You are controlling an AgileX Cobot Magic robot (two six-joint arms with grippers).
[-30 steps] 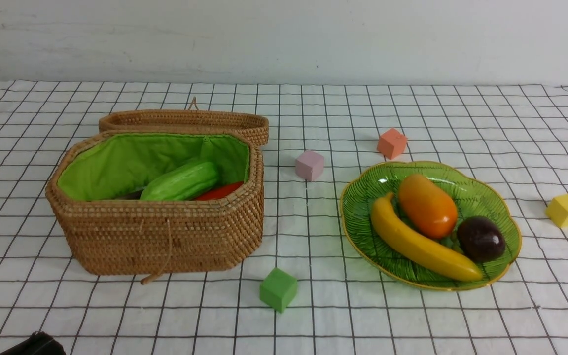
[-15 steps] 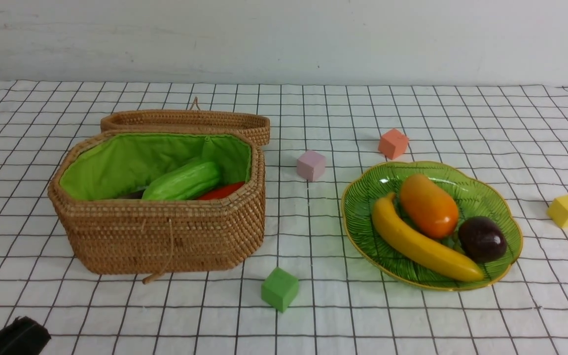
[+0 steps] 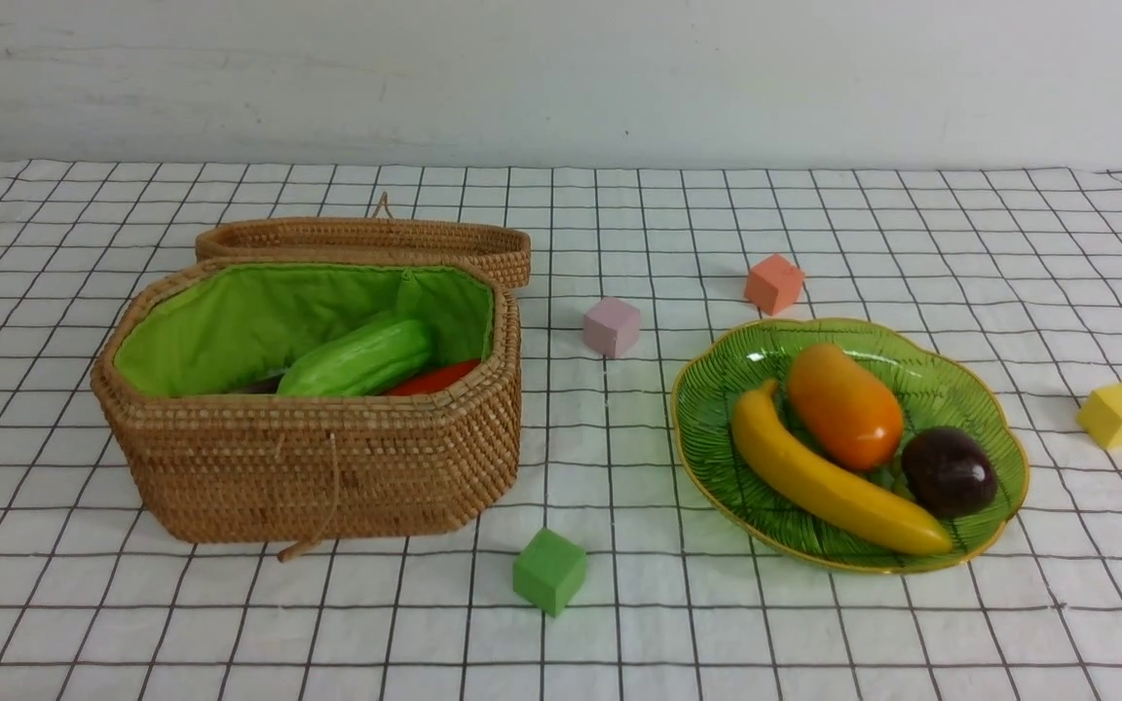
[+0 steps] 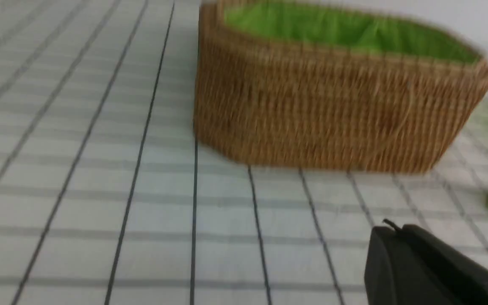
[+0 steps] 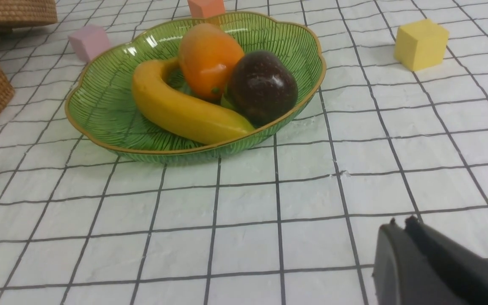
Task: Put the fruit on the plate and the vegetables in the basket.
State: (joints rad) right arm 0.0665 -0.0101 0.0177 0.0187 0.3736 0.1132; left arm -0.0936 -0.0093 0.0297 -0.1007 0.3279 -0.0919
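a: where are we standing? our left end effector (image 4: pixel 390 231) is showing pressed together with nothing in it, low over the counter (image 4: pixel 100 220), and the basket (image 4: pixel 333 123) is sitting well ahead of it, blurred.

b: our right end effector (image 5: pixel 398 226) is also showing its fingers pressed together, pinching nothing. the plate (image 5: pixel 100 101) is lying ahead of it and off to one side, apart from it. we are seeing the banana (image 5: pixel 180 112), the mango (image 5: pixel 208 57) and the dark round fruit (image 5: pixel 263 87) all resting on it, touching one another.

a: and in the front view neither end effector is appearing. the gourd (image 3: pixel 356 358) is leaning inside the basket, with a strip of the red-orange carrot (image 3: pixel 434 378) beside it. a dark sliver next to the gourd may be the eggplant, but we are not able to tell.

b: so we are judging the sorting as done, or nearly.

a: if we are lifting anything again, how are we taking it?

b: we are guessing these toys are light, hollow and glossy, so slippery. we are taking the banana across its middle, the mango across its narrow waist, and the round fruit at its widest part, gently, since it is likely to roll.

a: the plate looks like glass, so we are treating it as fragile and keeping our end effectors off its thin gold rim.

b: the basket is looking stiff; its wall is the place to grip.
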